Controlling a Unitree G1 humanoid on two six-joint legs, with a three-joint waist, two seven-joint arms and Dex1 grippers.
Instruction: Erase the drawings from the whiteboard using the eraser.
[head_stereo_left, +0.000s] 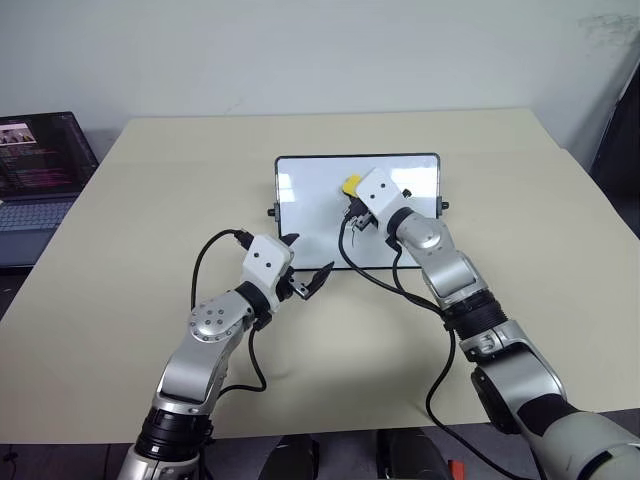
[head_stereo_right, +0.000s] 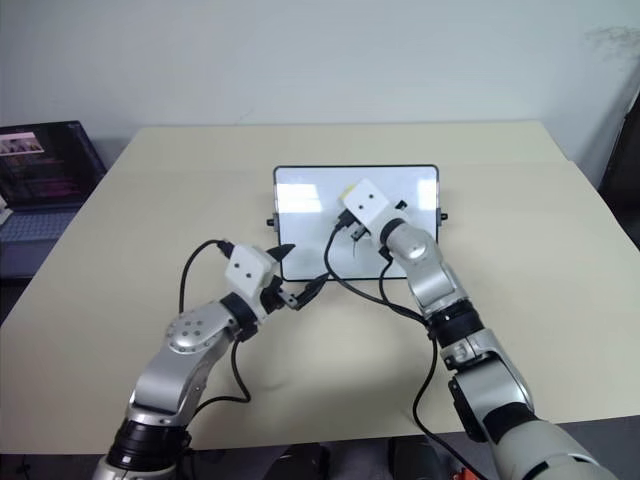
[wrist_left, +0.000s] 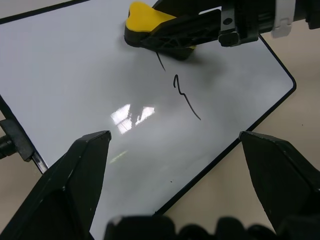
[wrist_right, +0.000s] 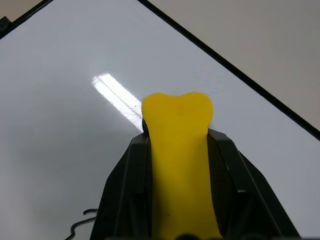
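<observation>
At nine o'clock an open laptop (head_stereo_left: 40, 165) sits off the beige table (head_stereo_left: 150, 200). The left gripper (head_stereo_left: 305, 270), jaws spread and empty, hovers at the near edge of the small glossy black-framed whiteboard (head_stereo_left: 310, 195). The right gripper (head_stereo_left: 357, 205), clenched on the small yellow dark-bottomed eraser (wrist_left: 145, 22), presses it onto the board's centre. Wiping seems underway; two thin dark squiggle drawings (wrist_left: 185, 95) remain toward six o'clock, so sweep nearer. A pale wall stands behind.

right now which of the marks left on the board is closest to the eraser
The short straight stroke: its upper end runs right under the eraser's dark edge. The longer hooked squiggle lies farther out on the whiteboard, clear of it.
</observation>
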